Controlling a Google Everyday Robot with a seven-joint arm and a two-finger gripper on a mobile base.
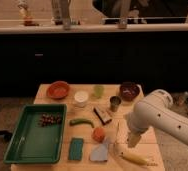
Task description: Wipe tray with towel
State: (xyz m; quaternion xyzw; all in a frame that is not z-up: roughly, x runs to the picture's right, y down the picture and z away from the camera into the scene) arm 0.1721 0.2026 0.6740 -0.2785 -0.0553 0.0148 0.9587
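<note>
Pale wooden table (152,147): green tray (34,145) on the left; red bowl (58,90), white cup (80,97), green cup (98,91) and dark bowl (129,91) along the back; metal cup (115,103), dark block (103,115), green vegetable (81,121) and orange fruit (98,134) in the middle; teal sponge (76,148), grey towel (99,152) and yellow fruit (135,158) in front, the claw (133,141) hanging well above the table near that fruit

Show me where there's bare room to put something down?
Most room is inside the green tray, in front of the dark cluster. The table is crowded around the sponge, towel and orange fruit. The gripper hangs over the right front, by the yellow item.
</note>
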